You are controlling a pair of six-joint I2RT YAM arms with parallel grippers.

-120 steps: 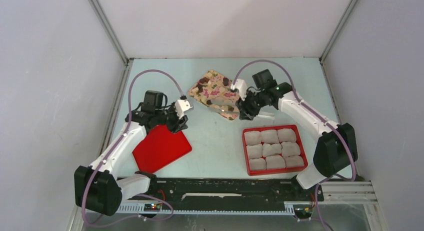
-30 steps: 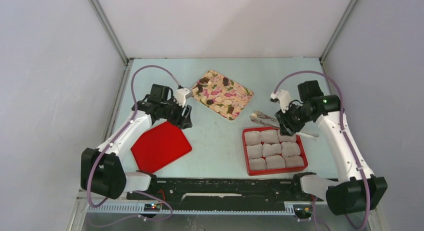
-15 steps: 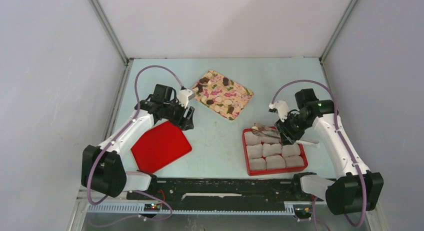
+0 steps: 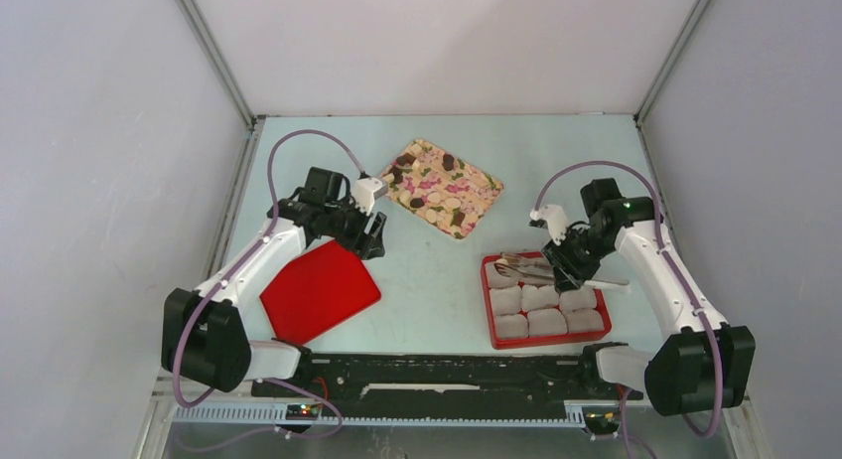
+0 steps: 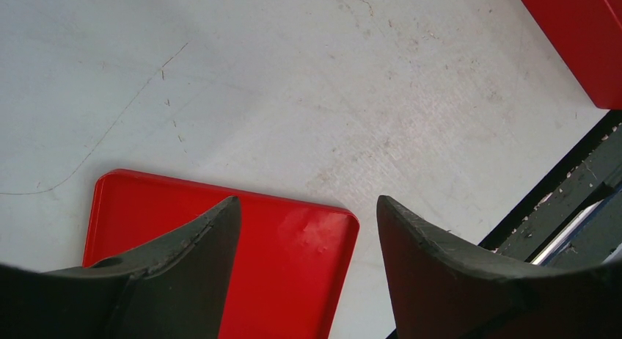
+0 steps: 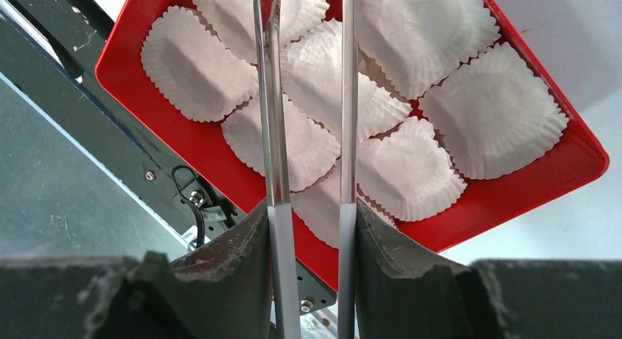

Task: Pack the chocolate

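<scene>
The chocolate (image 4: 449,162) lies as small dark and cream lumps on a flowery tray (image 4: 487,186) at the table's far middle. My right gripper (image 4: 568,260) (image 6: 309,214) is shut on a pair of metal tongs (image 4: 521,268) (image 6: 345,97). The tongs reach over the far left of the red box (image 4: 488,300) (image 6: 557,177), which is filled with white paper cups (image 6: 491,119). The tong tips lie outside the right wrist view, and whether they hold a piece I cannot tell. My left gripper (image 4: 369,238) (image 5: 308,207) hangs open over a corner of the red lid (image 4: 320,292) (image 5: 220,265).
The black base rail (image 4: 447,375) runs along the near edge, just in front of the red box. Grey walls close in the table on the left, right and far sides.
My right arm has carried the tongs from the flowery tray to over the box's far cups. The left gripper has opened a little and hardly moved.
</scene>
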